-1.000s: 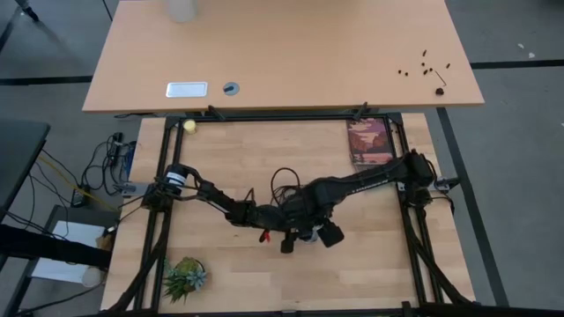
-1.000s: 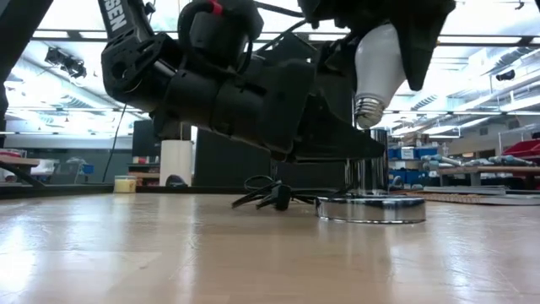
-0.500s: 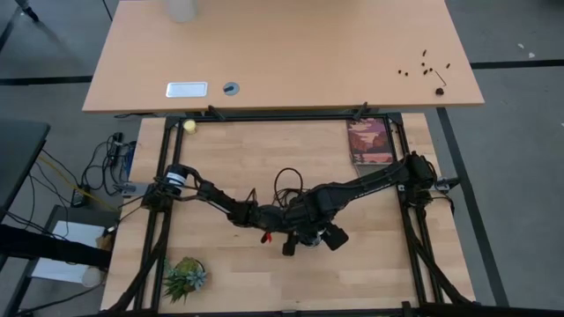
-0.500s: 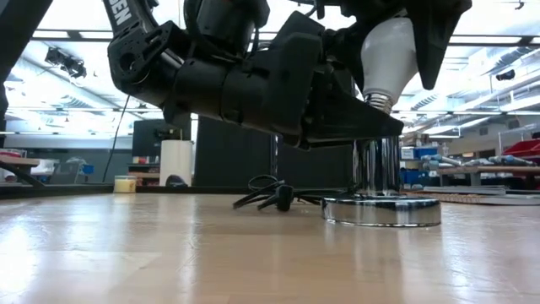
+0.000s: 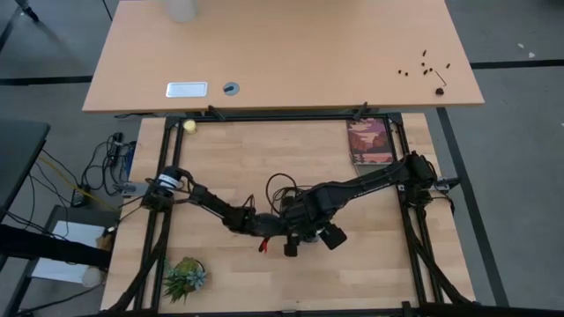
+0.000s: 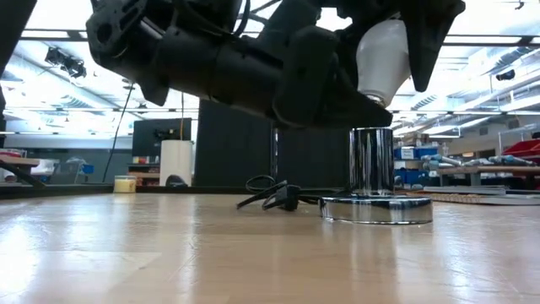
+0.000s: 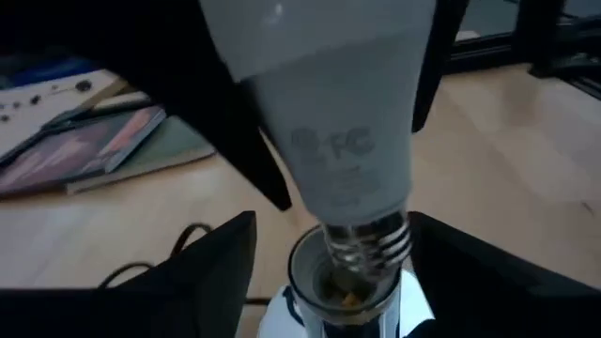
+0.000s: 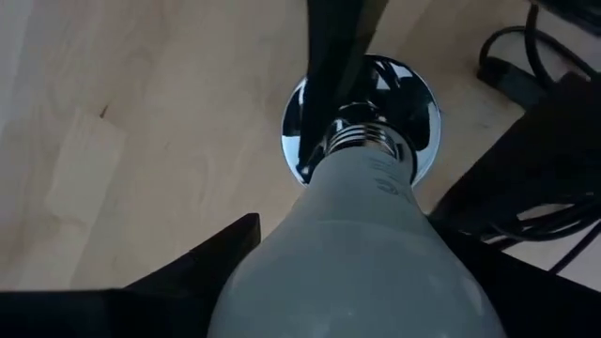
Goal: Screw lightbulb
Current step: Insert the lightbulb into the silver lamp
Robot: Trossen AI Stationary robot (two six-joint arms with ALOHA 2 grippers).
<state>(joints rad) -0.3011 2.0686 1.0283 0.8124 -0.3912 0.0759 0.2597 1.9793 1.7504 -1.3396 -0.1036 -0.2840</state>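
Lightbulb (image 7: 329, 141) base-down just above silvery socket (image 7: 352, 282), between 2 dark fingers (image 7: 202, 272).

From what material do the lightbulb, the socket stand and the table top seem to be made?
Lightbulb: matte white dome, likely plastic or frosted glass; ribbed silvery metal screw base.
Socket stand: polished metal, probably chrome, since it mirrors the room.
Table top: light wood with visible grain and a slight sheen.

white lightbulb (image 7: 319, 122), chrome socket (image 6: 375, 209), black cord (image 6: 268, 194)
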